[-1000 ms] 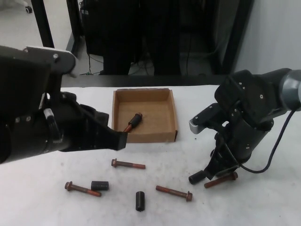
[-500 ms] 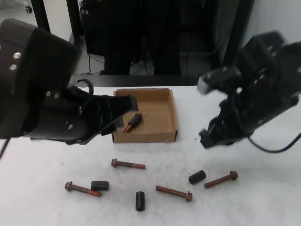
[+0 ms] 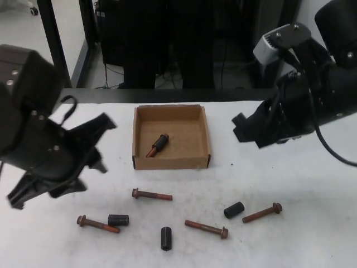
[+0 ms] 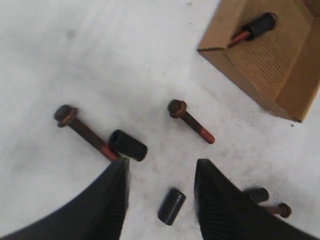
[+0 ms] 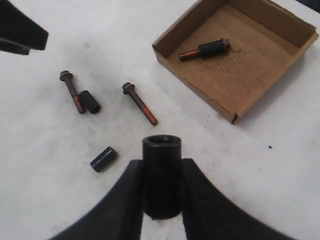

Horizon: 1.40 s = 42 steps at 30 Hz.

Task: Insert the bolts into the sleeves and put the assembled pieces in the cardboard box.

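Nearest me, the lone sleeve (image 3: 166, 238), a matte black tube, lies on the white speckled bench (image 3: 312, 240). The near bolt (image 3: 206, 228), rusty-red with a flanged head, is just beside it. To the left, the left bolt (image 3: 97, 224) touches the stubby sleeve (image 3: 118, 220). To the right, the right sleeve (image 3: 234, 210) sits near the right bolt (image 3: 262, 212). Behind them lies the far bolt (image 3: 152, 195). My left gripper (image 4: 161, 167) hangs over these parts, ribbed fingers spread, released. My right gripper (image 5: 161, 162) is clamped on the held sleeve (image 5: 161, 180), open bore facing the wrist camera. Farthest, the cardboard box (image 3: 171, 162), brown and corrugated, holds one sleeved bolt (image 3: 158, 144) lying flat.
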{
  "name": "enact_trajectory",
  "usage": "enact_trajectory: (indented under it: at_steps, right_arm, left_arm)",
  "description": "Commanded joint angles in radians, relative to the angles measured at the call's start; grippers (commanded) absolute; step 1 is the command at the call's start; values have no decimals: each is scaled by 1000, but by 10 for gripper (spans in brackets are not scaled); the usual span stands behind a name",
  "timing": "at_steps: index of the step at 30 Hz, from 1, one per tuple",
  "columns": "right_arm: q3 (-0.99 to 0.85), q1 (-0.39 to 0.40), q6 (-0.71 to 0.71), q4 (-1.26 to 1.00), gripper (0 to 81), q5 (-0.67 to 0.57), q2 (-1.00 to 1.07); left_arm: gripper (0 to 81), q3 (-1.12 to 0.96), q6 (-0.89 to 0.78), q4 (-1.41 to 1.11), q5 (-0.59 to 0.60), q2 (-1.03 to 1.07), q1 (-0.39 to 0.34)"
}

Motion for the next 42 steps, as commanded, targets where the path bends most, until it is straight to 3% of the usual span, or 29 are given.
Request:
enact_trajectory:
  at_steps: [1,8,22,42]
  right_arm:
    - [71,36,17,-56,2,-48,-75]
    - [219,44,116,-232,2,-48,-200]
    - [259,68,120,-236,2,-101,-330]
    - [259,68,104,-246,2,-107,-360]
  left_arm:
    - [405,-11,-30,23,4,3,18]
    - [405,-11,-114,51,22,33,17]
    - [405,-17,-155,68,75,165,17]
    - [405,-16,-289,-1,-24,259,4]
